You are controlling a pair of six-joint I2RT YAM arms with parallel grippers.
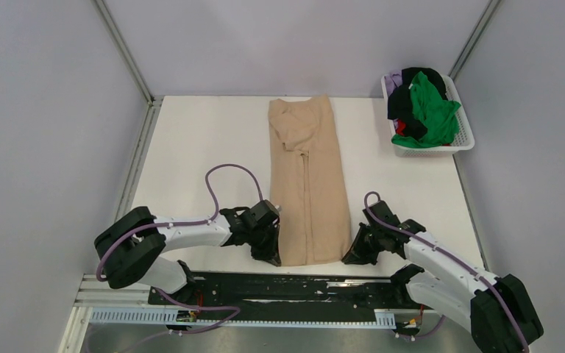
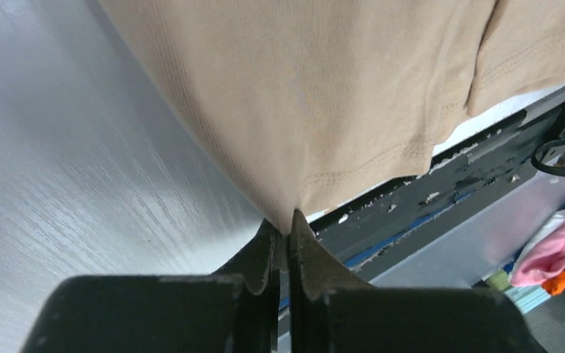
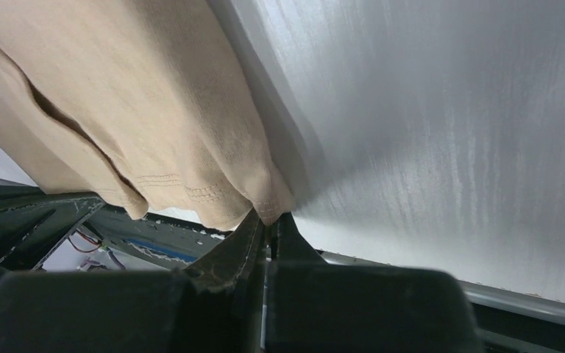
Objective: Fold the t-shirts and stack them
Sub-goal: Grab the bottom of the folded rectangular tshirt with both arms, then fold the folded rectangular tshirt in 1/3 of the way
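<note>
Tan t-shirt (image 1: pixel 305 184), folded lengthwise into a long narrow rectangle, lies flat along the middle of the white table (image 1: pixel 206 140), with its hem at the near edge. The knit is finely ribbed, and a double row of stitching runs along the hem. The left gripper (image 2: pixel 288 224) is clenched on the hem's near-left corner, the cloth drawn to a point between its dark tapered fingers (image 2: pixel 265 254). The right gripper (image 3: pixel 268 220) is likewise pinched closed on the near-right corner, where the fabric bunches into soft folds. At the far-right corner of the table stands a white latticed plastic basket (image 1: pixel 465 125) holding crumpled shirts: a green t-shirt (image 1: pixel 430 110) on top, a black t-shirt (image 1: pixel 408 92), a sliver of red t-shirt (image 1: pixel 400 126) and a pale purple t-shirt (image 1: pixel 392 79).
</note>
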